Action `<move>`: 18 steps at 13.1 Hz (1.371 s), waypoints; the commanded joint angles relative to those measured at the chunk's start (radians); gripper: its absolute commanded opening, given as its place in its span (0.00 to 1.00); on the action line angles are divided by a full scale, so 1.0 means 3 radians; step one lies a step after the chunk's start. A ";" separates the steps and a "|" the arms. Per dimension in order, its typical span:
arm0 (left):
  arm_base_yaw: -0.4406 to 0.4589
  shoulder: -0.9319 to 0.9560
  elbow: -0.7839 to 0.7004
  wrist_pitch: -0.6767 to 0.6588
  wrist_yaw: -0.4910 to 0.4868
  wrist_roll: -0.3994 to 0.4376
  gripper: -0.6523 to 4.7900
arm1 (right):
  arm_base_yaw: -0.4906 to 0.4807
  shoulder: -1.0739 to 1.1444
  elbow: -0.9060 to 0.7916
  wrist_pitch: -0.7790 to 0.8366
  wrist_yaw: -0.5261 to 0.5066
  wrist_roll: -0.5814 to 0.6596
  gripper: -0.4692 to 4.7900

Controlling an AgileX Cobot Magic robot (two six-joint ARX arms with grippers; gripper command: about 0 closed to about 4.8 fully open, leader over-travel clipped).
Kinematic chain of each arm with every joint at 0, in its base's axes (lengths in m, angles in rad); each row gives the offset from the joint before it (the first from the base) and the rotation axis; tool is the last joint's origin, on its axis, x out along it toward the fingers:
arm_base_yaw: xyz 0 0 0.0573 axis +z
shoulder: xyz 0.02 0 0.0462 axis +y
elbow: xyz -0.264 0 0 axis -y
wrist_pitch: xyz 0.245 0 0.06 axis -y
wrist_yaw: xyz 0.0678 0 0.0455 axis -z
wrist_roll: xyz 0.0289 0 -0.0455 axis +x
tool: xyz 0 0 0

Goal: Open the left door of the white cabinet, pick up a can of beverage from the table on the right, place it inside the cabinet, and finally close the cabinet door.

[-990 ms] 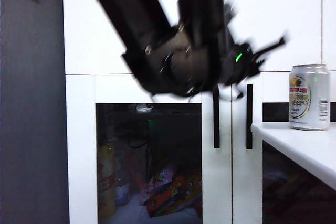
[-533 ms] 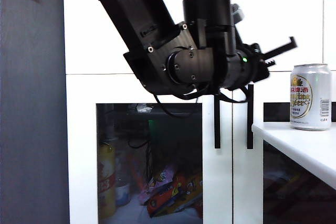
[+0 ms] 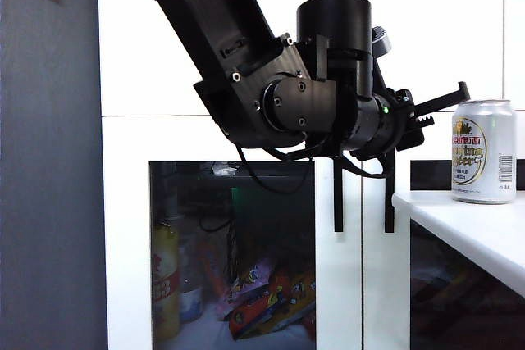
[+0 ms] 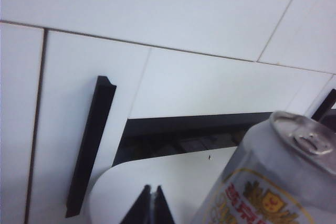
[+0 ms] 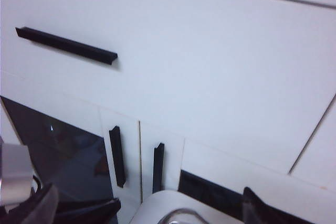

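Before the white cabinet (image 3: 246, 47), with left door (image 3: 234, 243) closed: left gripper (image 4: 151, 203), jaws pressed together, just beside the can of beverage (image 3: 484, 152). Upright on the white surface (image 3: 467, 227), at right, that can. Higher up, facing the drawer front: right gripper (image 5: 152, 208), jaws spread wide, holding nothing.
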 commanded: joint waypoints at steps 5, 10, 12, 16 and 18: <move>-0.0010 -0.0043 0.0011 -0.0025 -0.0057 0.0824 0.11 | -0.0023 -0.0014 0.0013 -0.0004 0.0005 -0.0008 1.00; 0.0071 -0.0484 0.0011 -0.1038 -0.0470 0.0682 0.11 | -0.0034 -0.0011 0.0013 -0.0014 0.0042 -0.0020 1.00; 0.0193 -0.0633 0.0011 -0.1619 -0.0469 0.0565 0.11 | -0.0034 -0.0009 0.0011 -0.0013 0.0079 -0.0020 1.00; 0.0319 -0.0649 0.0011 -0.1589 -0.0276 0.0292 0.62 | -0.0034 -0.0009 0.0011 -0.0008 0.0080 -0.0020 1.00; 0.0326 -0.0609 0.0011 -0.1366 -0.0277 0.0285 1.00 | -0.0036 -0.0008 0.0011 0.0003 0.0104 -0.0020 1.00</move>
